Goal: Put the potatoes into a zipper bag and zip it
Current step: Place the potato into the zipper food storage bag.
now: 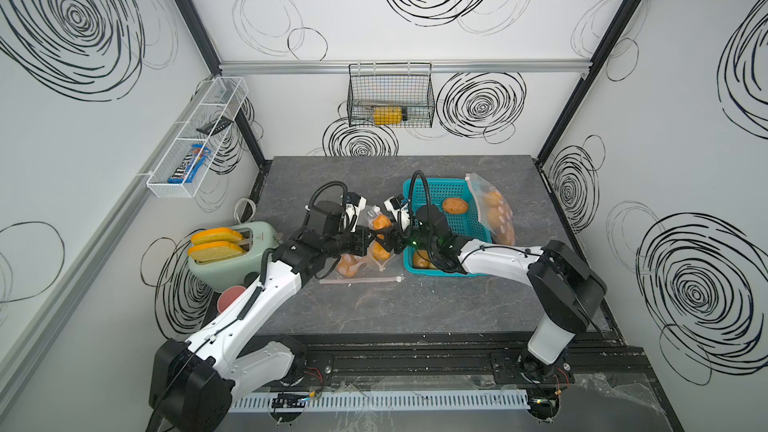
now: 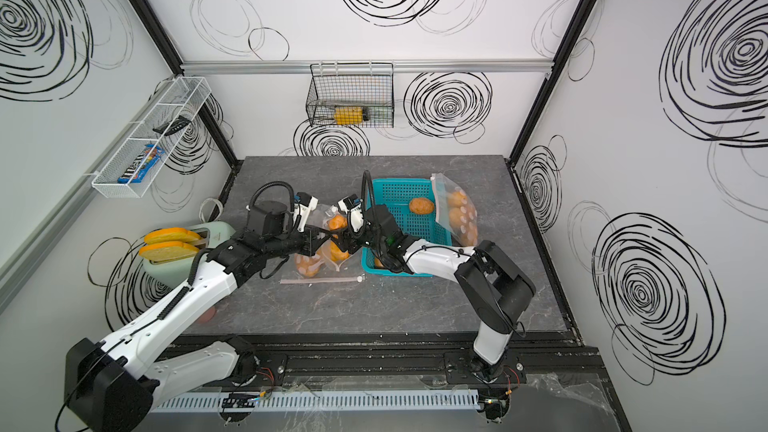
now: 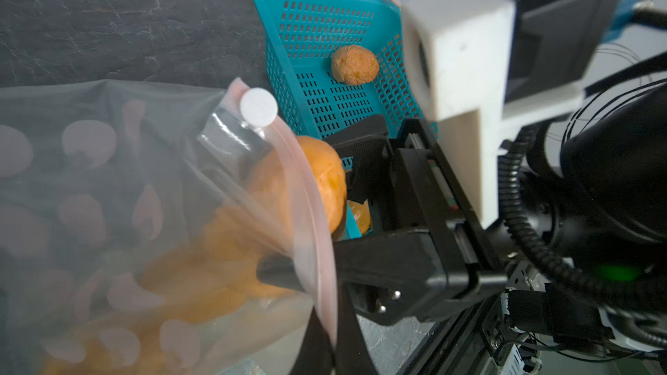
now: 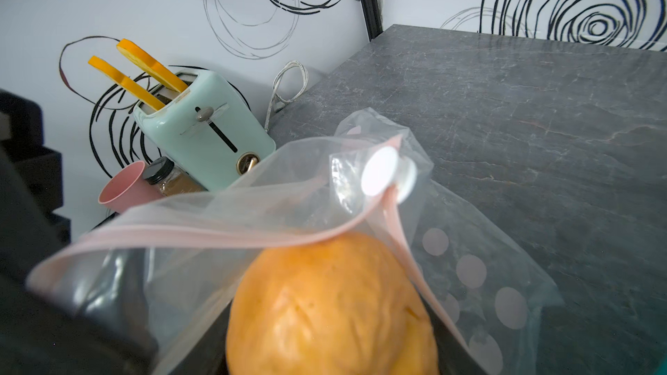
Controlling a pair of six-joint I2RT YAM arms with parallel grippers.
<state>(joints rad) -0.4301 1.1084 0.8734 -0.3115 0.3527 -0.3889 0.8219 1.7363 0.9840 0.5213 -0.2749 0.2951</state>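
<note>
Gripping potato, right pincer; clear from both wrists.

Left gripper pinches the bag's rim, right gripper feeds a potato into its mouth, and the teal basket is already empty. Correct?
Not quite. The teal basket is not empty: a loose potato lies in it, as both top views show. The left gripper does pinch the bag rim, and the right gripper feeds the held potato in.

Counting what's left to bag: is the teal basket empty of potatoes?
No, at least one potato lies loose on the floor of the teal basket.
</note>
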